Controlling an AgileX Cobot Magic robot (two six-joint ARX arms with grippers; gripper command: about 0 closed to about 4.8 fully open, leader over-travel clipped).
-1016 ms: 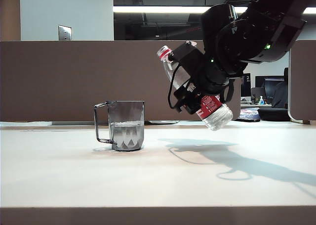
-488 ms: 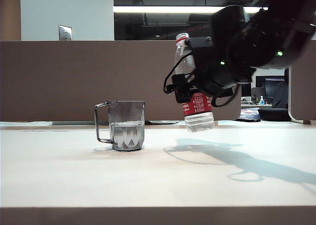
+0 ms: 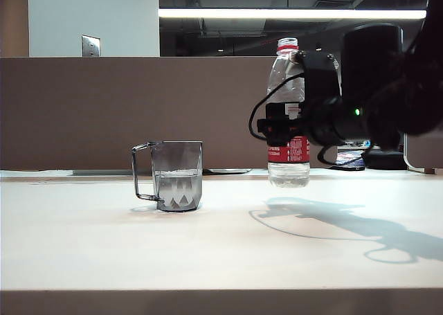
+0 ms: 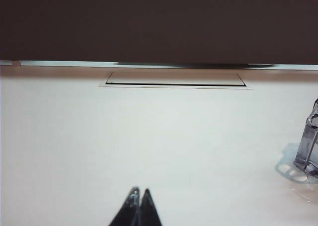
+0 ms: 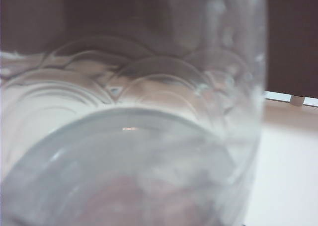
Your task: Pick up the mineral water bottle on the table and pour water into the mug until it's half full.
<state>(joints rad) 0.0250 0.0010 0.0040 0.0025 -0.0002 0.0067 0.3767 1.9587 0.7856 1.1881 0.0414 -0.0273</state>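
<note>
My right gripper [image 3: 294, 124] clamps the tall clear plastic mineral water bottle [image 3: 287, 114] upright just above the white table [image 3: 208, 246], toward its right edge; the half-filled smoky-grey faceted mug [image 3: 177, 185] stands mid-table. Released early, the light bottle could topple. My left gripper [image 4: 137, 201] rests closed.
</note>
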